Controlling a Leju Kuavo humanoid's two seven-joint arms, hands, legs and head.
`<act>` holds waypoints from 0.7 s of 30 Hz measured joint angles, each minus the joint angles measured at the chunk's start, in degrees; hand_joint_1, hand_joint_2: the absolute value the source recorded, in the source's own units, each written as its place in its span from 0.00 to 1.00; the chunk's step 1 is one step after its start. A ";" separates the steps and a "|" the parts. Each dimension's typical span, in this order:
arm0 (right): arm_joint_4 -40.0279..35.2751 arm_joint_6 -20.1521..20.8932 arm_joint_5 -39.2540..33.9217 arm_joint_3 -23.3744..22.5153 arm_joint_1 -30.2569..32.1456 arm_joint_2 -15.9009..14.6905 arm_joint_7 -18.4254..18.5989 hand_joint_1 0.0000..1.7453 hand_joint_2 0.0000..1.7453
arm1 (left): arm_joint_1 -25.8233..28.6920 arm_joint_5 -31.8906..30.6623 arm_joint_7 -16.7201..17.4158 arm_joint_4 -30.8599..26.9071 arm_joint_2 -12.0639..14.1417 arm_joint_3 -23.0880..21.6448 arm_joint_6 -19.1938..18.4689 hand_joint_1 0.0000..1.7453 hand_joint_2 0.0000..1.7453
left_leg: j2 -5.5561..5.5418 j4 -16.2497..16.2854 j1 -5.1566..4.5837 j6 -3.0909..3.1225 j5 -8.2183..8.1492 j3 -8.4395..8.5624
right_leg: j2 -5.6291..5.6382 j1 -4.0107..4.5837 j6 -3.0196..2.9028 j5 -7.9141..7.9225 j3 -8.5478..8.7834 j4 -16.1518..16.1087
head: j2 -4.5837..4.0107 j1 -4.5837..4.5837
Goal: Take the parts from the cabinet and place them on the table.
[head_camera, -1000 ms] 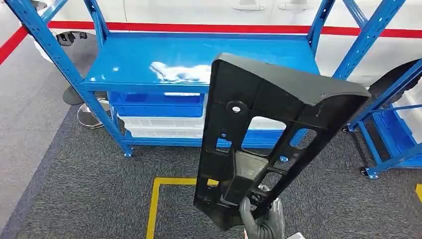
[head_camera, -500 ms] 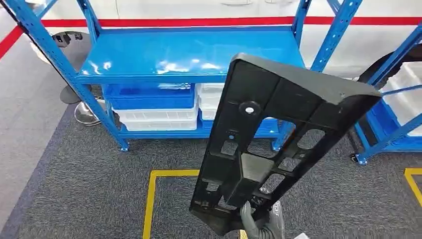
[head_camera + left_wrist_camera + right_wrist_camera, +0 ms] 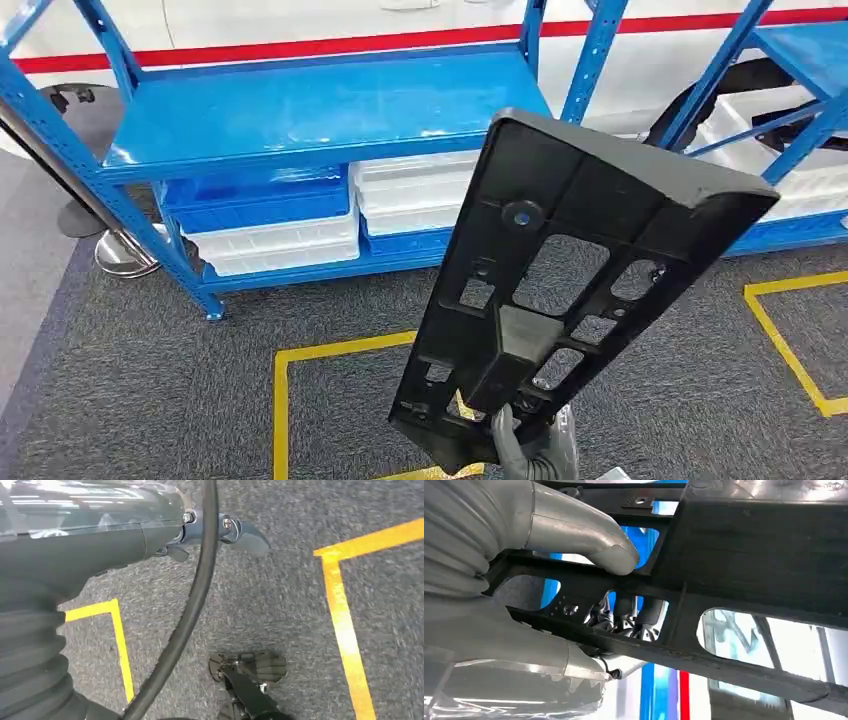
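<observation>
Meanwhile the whole head view had swung: the blue rack (image 3: 300, 110) slid leftward and a second rack (image 3: 790, 90) came in at the right, so the robot was turning, not the part moving in its grasp. The right hand (image 3: 530, 450) still gripped the black plastic part (image 3: 580, 280) by its lower end, held upright above the carpet; the left hand was open and empty. Judging by this, the carry toward the table was under way.

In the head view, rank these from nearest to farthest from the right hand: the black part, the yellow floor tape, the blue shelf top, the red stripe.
1. black part, held in the right hand.
2. yellow floor tape, on the carpet, left.
3. blue shelf top, ahead.
4. red stripe, behind the shelf.
</observation>
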 joint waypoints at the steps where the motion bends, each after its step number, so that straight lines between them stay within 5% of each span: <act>1: 0.00 -0.02 -0.15 -0.07 0.21 0.02 -0.07 1.00 1.00 | -0.02 0.00 0.00 0.00 -0.02 0.13 0.02 0.00 1.00 | 0.38 0.58 -0.35 -0.41 -0.20 -0.37 | 0.78 0.27 -0.71 0.59 -0.23 -0.20 | 0.00 0.00; 3: 0.00 -0.04 -0.39 -0.35 0.51 -0.02 -0.09 1.00 1.00 | -0.30 0.02 0.00 0.00 -0.09 0.42 0.04 0.00 1.00 | 1.08 0.37 -0.35 -1.02 0.08 -0.18 | 1.61 0.69 -1.22 0.56 -0.80 0.34 | 0.00 0.00; 5: 0.00 -0.04 -0.39 -0.52 0.74 0.00 -0.09 1.00 1.00 | -0.49 0.02 0.00 0.00 -0.13 0.55 0.04 0.00 1.00 | 1.30 0.56 -0.28 -1.55 -0.53 -0.44 | 2.61 0.05 -2.01 1.05 -0.86 -0.24 | 0.00 0.00; 7: 0.00 -0.02 -0.39 -0.63 0.72 0.04 -0.15 1.00 1.00 | -0.40 0.02 0.00 0.00 -0.33 0.64 0.02 0.00 1.00 | -2.86 5.42 0.11 -1.99 -4.03 -2.31 | 3.39 -0.04 -2.67 1.29 -1.14 -0.31 | 0.00 -0.02; 9: 0.00 -0.04 -0.39 -0.79 0.89 0.09 -0.31 1.00 1.00 | -0.13 0.09 0.00 0.00 -0.33 0.70 0.04 0.00 1.00 | -4.13 14.78 0.17 -2.21 -8.11 -6.72 | 4.57 0.11 -2.87 1.40 -1.42 -0.25 | 0.00 -0.02; 10: 0.00 -0.04 -0.37 -1.01 1.06 0.15 -0.39 1.00 1.00 | 0.05 0.11 0.00 0.00 -0.33 0.74 0.04 0.00 1.00 | -4.30 18.23 0.17 -2.29 -8.76 -8.43 | 5.24 0.15 -2.90 1.44 -1.56 -0.12 | 0.00 -0.02; 12: -0.02 -0.04 -0.17 -1.36 1.44 0.46 -0.42 1.00 1.00 | 0.18 0.11 -0.09 0.00 -0.33 0.79 0.04 0.00 1.00 | -4.37 16.17 0.19 -2.18 -5.61 -7.77 | 6.70 0.14 -2.88 1.43 -1.67 0.30 | 0.00 -0.02; 14: -0.22 -0.09 0.15 -1.55 1.69 0.83 -0.37 1.00 1.00 | 0.11 0.13 -0.17 0.00 -0.33 0.88 0.04 0.00 1.00 | -5.50 6.69 0.31 -1.85 -0.19 -3.62 | 8.21 0.13 -2.79 1.41 -1.67 0.63 | 0.00 -0.02; 16: -0.55 -0.09 0.35 -1.97 1.80 1.12 -0.35 1.00 1.00 | 0.23 0.13 -0.28 0.00 -0.33 1.14 0.02 0.00 1.00 | -9.57 1.92 0.58 -1.48 -0.01 -1.85 | 9.44 0.40 -2.11 1.49 -2.26 1.19 | 0.00 0.00; 18: -0.66 -0.07 0.50 -2.34 2.02 1.25 -0.28 1.00 1.00 | -0.11 0.15 -0.35 -0.02 -0.33 1.23 0.02 0.00 1.00 | -8.53 2.01 0.22 -1.22 -0.21 -2.14 | 10.61 -0.04 -1.21 2.03 -2.91 0.88 | 0.00 0.00; 20: -0.83 -0.07 0.55 -2.75 2.44 1.29 -0.24 1.00 1.00 | -0.14 0.15 -0.44 -0.02 -0.44 1.23 0.02 0.00 1.00 | -7.09 1.10 0.75 -0.13 0.59 -1.92 | 11.71 0.05 -0.32 2.48 -3.15 0.73 | 0.00 -0.02; 21: -0.90 -0.09 0.61 -2.91 2.69 1.31 -0.24 1.00 1.00 | -0.18 0.15 -0.46 -0.02 -0.44 1.23 0.02 0.00 1.00 | -6.22 0.83 0.68 0.25 0.90 -1.76 | 8.73 0.11 -0.34 1.43 -3.73 1.89 | 0.00 0.02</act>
